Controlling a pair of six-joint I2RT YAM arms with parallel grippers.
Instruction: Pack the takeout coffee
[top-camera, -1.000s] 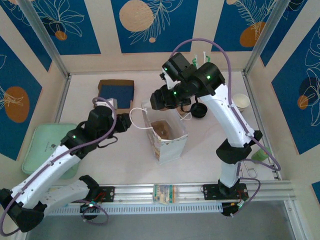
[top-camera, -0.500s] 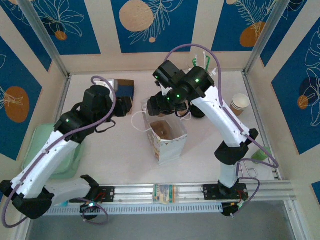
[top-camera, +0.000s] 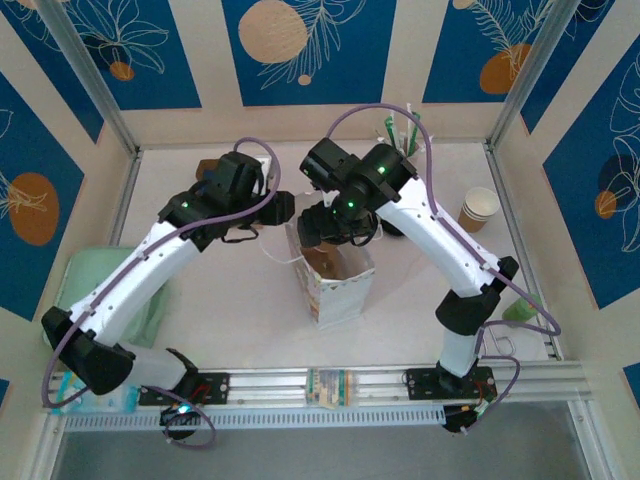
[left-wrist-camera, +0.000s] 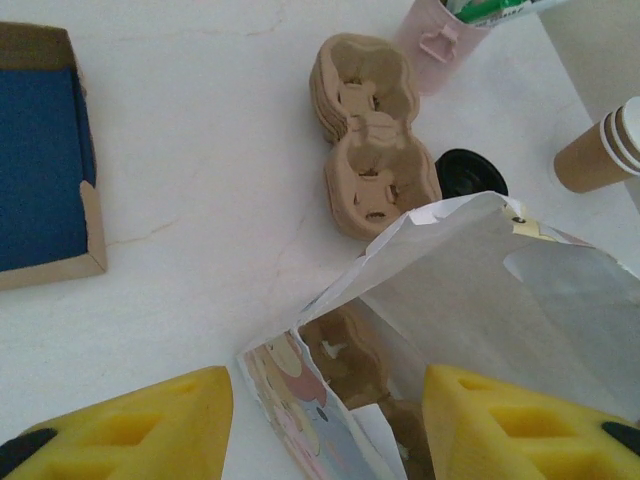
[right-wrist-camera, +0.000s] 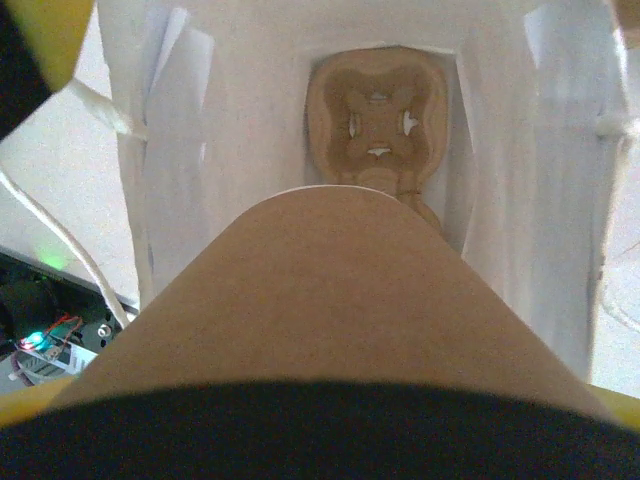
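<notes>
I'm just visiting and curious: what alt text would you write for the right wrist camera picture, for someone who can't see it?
A tan paper coffee cup with a black lid, seen close from above, hangs over the open mouth of a white paper bag. At the bottom of the bag lies a brown cardboard cup carrier.

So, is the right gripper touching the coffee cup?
Touching. The right wrist view shows the lidded kraft coffee cup pressed between the right gripper's yellow pads, held above the open white paper bag.
</notes>
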